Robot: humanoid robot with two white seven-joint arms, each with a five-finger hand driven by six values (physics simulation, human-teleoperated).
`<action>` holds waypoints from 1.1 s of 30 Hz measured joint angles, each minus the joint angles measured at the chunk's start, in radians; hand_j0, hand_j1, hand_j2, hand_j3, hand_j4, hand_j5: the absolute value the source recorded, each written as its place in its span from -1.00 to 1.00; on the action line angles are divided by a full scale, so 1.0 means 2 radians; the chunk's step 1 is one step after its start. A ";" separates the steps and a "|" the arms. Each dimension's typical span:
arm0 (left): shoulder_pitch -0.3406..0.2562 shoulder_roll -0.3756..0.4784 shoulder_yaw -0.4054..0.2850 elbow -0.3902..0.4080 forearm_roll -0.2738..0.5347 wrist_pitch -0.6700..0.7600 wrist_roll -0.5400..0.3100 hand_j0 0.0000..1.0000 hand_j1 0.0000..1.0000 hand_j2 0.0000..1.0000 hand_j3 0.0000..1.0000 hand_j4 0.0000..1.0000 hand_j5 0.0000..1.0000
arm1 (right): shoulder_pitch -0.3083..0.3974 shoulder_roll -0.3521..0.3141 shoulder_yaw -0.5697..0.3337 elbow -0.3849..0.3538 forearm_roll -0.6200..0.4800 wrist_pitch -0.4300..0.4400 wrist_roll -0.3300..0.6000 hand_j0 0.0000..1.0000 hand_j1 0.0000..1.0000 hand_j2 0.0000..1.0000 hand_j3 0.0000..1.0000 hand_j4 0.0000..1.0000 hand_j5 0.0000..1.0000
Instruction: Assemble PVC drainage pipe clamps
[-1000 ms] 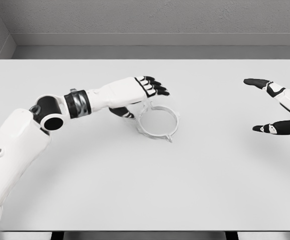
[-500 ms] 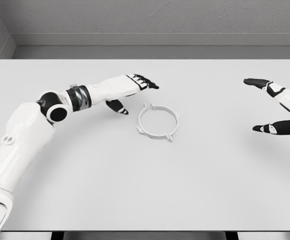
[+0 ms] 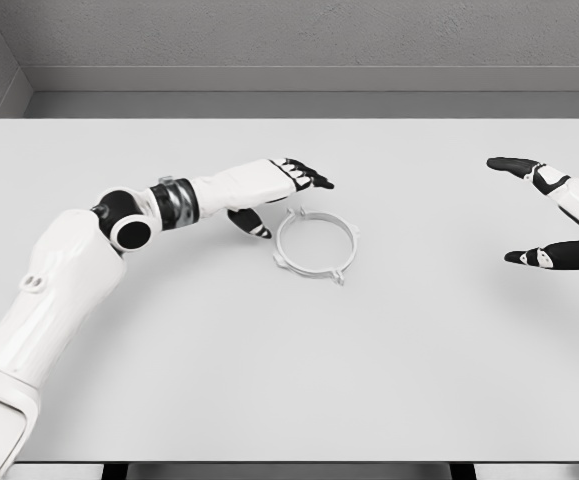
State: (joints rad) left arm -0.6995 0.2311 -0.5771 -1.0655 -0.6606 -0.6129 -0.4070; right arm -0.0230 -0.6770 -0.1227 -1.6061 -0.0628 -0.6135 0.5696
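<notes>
A white ring-shaped pipe clamp (image 3: 316, 246) with small lugs lies flat near the middle of the white table (image 3: 289, 380). My left hand (image 3: 287, 198) hovers just left of and behind the clamp, fingers stretched out over its far rim and thumb pointing down beside its left edge; it holds nothing. My right hand (image 3: 529, 212) rests at the far right edge, open, fingers and thumb spread wide, well apart from the clamp.
A grey wall runs along the table's far edge (image 3: 289, 105). No other objects show on the table.
The left hand, which had drawn back to the left after being over the clamp, has moved slightly right again toward the ring. The clamp and right hand have not moved.
</notes>
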 measured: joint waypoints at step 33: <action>0.000 -0.014 -0.009 0.001 0.000 0.000 0.000 1.00 1.00 1.00 1.00 1.00 1.00 | 0.000 0.000 0.000 0.000 0.000 0.000 0.000 1.00 1.00 1.00 1.00 1.00 1.00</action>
State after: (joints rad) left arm -0.6995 0.2025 -0.5957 -1.0639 -0.6604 -0.6128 -0.4070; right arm -0.0230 -0.6770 -0.1227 -1.6067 -0.0627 -0.6135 0.5696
